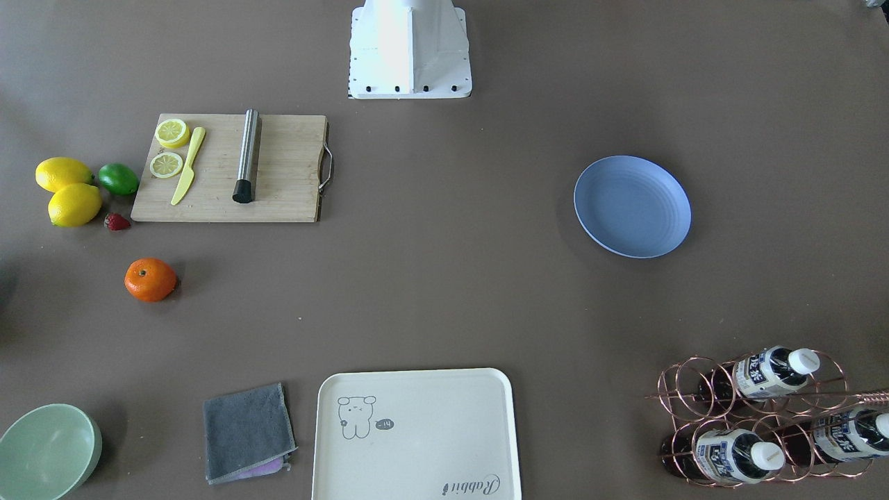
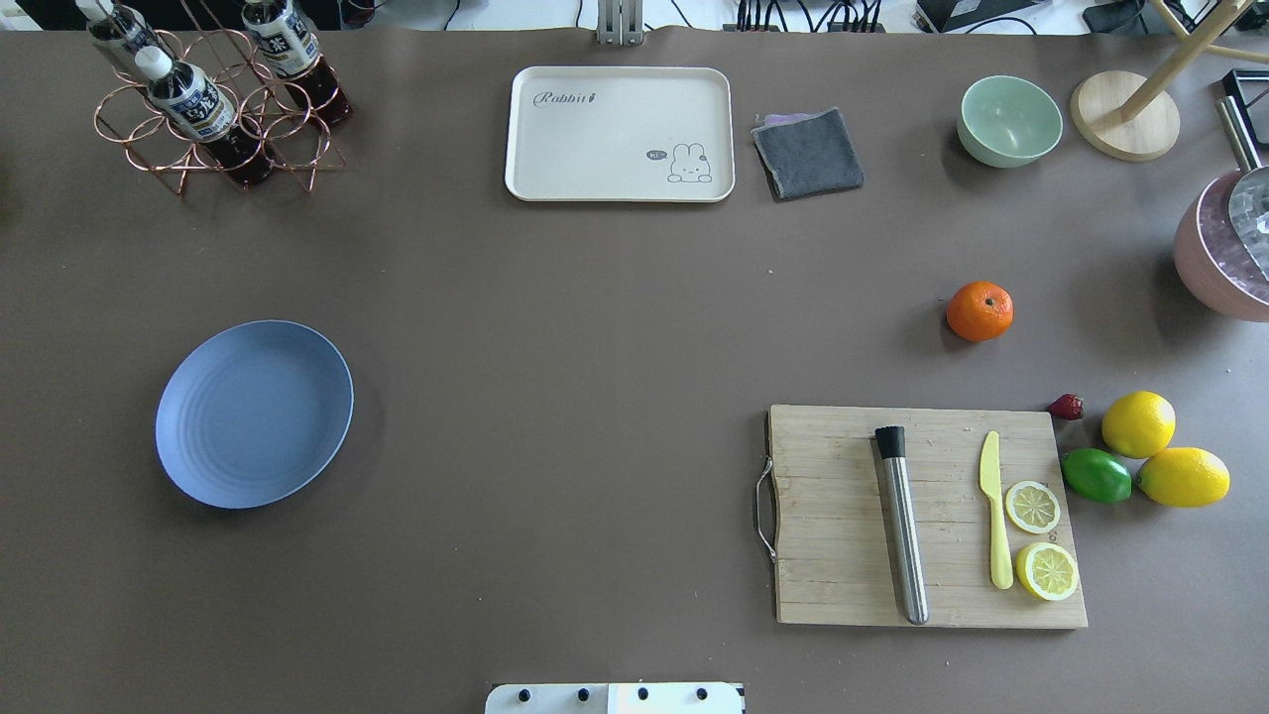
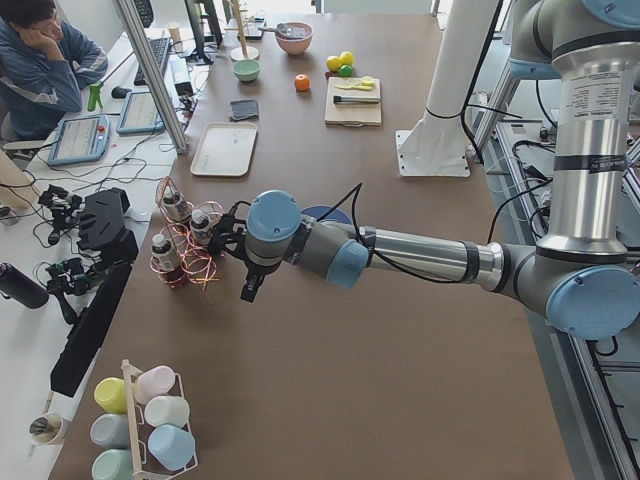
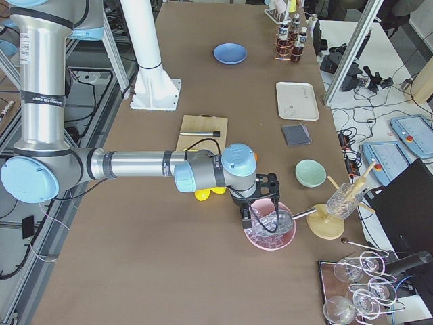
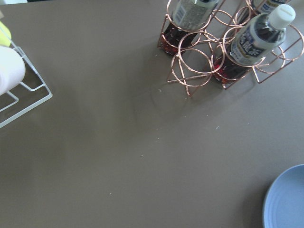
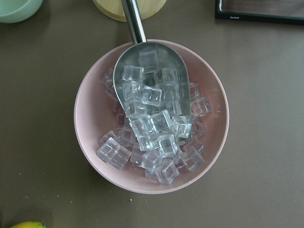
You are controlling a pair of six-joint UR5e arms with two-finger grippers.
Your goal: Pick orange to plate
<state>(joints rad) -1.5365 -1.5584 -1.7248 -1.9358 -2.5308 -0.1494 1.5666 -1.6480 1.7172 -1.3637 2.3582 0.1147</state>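
The orange [image 2: 980,310] sits on the bare worktop [image 2: 595,397] on my right side. It is just beyond the far edge of the cutting board [image 2: 843,516], with its stem dimple turned up. A strawberry [image 2: 1066,406], two lemons [image 2: 1138,423] and a lime [image 2: 1095,475] lie near it off the board's right end, and none of them touches it. The green bowl [image 2: 1009,120] stands farther out on the same side.

The plate [image 2: 254,413] lies flat on my left side, well apart from the orange, with the whole middle of the worktop between them.

My left gripper [image 3: 248,285] hangs above the worktop near the copper wire rack [image 5: 199,61] that holds the bottles [image 5: 259,35]. The plate's rim shows in the lower right corner of my left wrist view. My right gripper [image 4: 260,203] hangs over the pink bowl [image 6: 95,142] at the right end of the worktop. The bowl is filled with ice cubes [image 6: 152,123], and a metal scoop [image 6: 137,28] rests in them. Both grippers are open. Neither is close to the orange.
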